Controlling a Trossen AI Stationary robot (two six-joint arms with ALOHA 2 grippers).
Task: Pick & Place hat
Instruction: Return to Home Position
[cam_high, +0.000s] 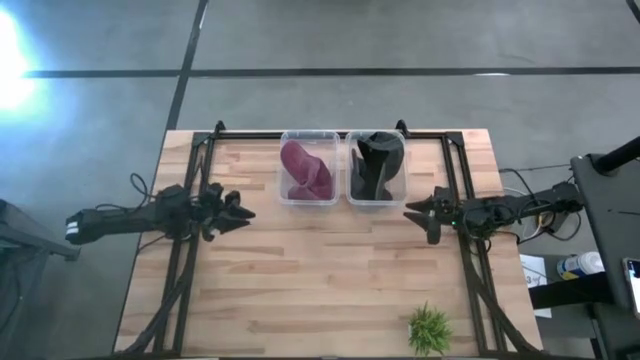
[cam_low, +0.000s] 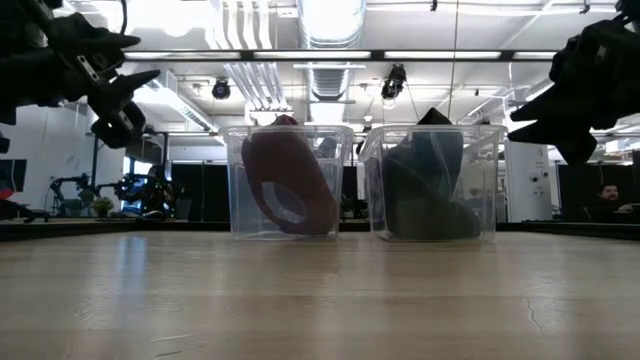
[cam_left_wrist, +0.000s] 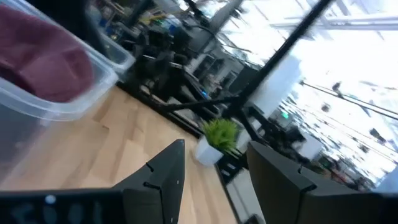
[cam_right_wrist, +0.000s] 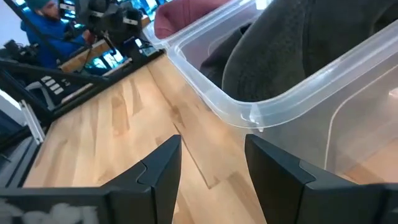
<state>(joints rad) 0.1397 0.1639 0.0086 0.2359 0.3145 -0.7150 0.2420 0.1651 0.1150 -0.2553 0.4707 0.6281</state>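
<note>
A maroon hat (cam_high: 305, 170) sits in the left clear bin (cam_high: 284, 190), and shows too in the low view (cam_low: 288, 180). A dark grey hat (cam_high: 377, 165) fills the right clear bin (cam_high: 400, 190); the right wrist view shows that hat (cam_right_wrist: 298, 50) close by. Both bins stand at the table's far middle. My left gripper (cam_high: 245, 213) hovers open above the table, left of the bins, and holds nothing. My right gripper (cam_high: 410, 210) hovers open to the right of the bins, just nearer than the grey hat's bin.
A small green plant (cam_high: 429, 328) stands near the table's near right corner. A black frame (cam_high: 455, 160) runs along the table's far and side edges. Bare wood (cam_high: 320, 280) spreads across the table's middle and near side. A person in blue (cam_right_wrist: 46, 25) shows beyond the table.
</note>
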